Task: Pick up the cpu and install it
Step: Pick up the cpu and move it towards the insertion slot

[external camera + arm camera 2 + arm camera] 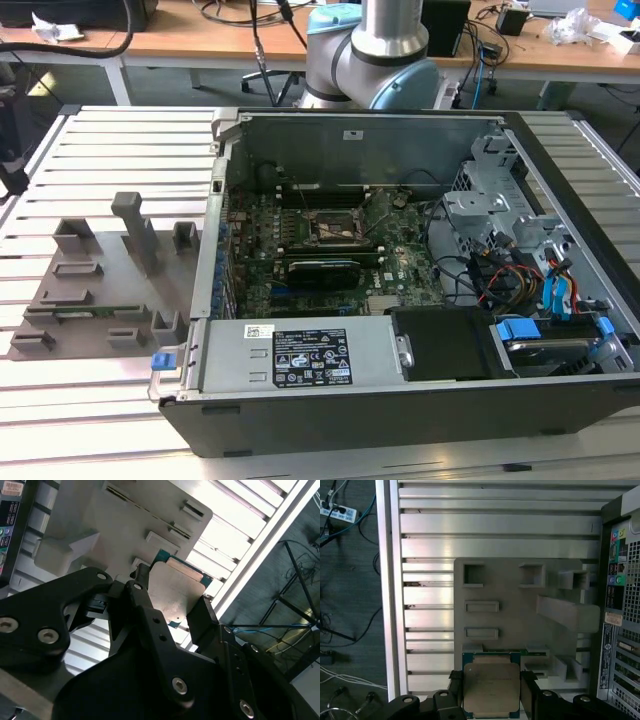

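An open computer case (400, 425) is laid flat on a slatted aluminium table (130, 150), its green motherboard (405, 275) exposed next to a labelled power supply (300, 355). A grey holder plate (100, 285) is set beside it, on the exterior view's left.

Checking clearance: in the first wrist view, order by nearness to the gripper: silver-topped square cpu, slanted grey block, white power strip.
1. The silver-topped cpu, clamped between the gripper's fingers.
2. The slanted grey block, on the holder plate.
3. The white power strip, on the floor.

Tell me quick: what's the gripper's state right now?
Gripper: closed on the cpu, with a finger against each of two opposite edges.
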`<state>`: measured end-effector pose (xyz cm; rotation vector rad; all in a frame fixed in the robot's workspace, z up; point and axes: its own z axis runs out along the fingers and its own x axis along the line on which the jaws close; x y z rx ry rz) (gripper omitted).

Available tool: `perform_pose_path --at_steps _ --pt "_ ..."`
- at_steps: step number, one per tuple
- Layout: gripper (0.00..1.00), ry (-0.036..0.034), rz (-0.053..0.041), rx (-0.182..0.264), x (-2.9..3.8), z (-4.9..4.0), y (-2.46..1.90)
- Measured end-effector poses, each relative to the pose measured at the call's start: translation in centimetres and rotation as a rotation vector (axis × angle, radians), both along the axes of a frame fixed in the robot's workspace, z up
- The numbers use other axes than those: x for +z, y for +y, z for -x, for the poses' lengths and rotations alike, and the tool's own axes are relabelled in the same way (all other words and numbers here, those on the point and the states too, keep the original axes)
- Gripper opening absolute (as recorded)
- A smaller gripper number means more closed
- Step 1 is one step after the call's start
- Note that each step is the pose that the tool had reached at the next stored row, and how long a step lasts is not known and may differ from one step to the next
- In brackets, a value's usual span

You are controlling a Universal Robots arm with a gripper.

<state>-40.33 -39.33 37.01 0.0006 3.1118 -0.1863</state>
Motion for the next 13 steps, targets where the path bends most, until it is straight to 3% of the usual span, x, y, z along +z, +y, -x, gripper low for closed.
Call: perform_pose_path --at_steps 4,13 --pt "0.55 0.0005 0.007 0.0 1.16 -0.01 0.01" --pt "0.55 0.0016 0.0151 0.0 2.95 -0.02 0.02"
